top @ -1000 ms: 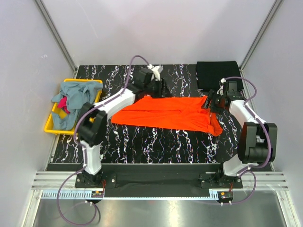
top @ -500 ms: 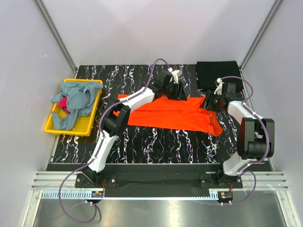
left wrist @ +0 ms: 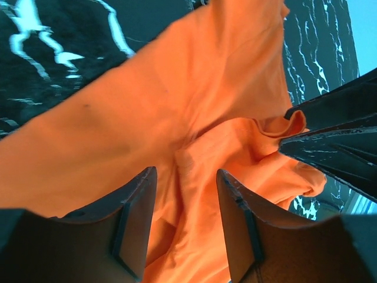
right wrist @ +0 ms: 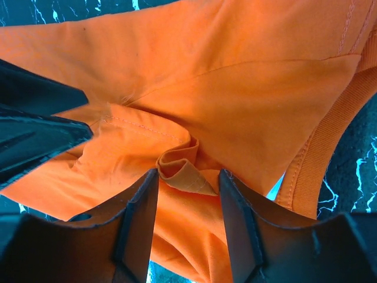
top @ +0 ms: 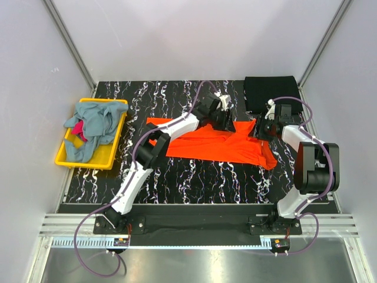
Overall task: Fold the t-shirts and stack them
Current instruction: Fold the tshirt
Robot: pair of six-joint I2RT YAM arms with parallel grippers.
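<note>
At the left edge of the desk (top: 194, 177) sits a yellow bin (top: 62, 158). It holds a loose heap of grey-blue t-shirts (top: 94, 121), with a magenta one (top: 81, 133) showing beneath them; these look unfolded.

The orange t-shirt (top: 206, 144) lies on the middle of the desk, and its long axis runs left to right. Its left part is spread fairly flat. Its right end is bunched, with a ribbed hem curling at the edge.

Both arms work at that right end, along the far edge of the cloth. The left arm reaches all the way across the shirt. Its left tool (top: 227, 121) hangs just over the fabric, and the left wrist view (left wrist: 185, 177) shows its jaws apart with smooth orange cloth below and nothing pinched between them.

Just to its right, the right tool (top: 259, 128) faces it. The right wrist view (right wrist: 188, 177) shows the jaws open on either side of a small raised fold of orange cloth. The fold nearly fills the gap, though I cannot tell whether the pads touch it.

The right arm is much the nearer to this end, so a pinch here probably falls to it. A fold would then likely carry the cloth leftward along the shirt's length.

A folded black t-shirt (top: 271, 91) lies in the far right corner, just beyond the right tool.
</note>
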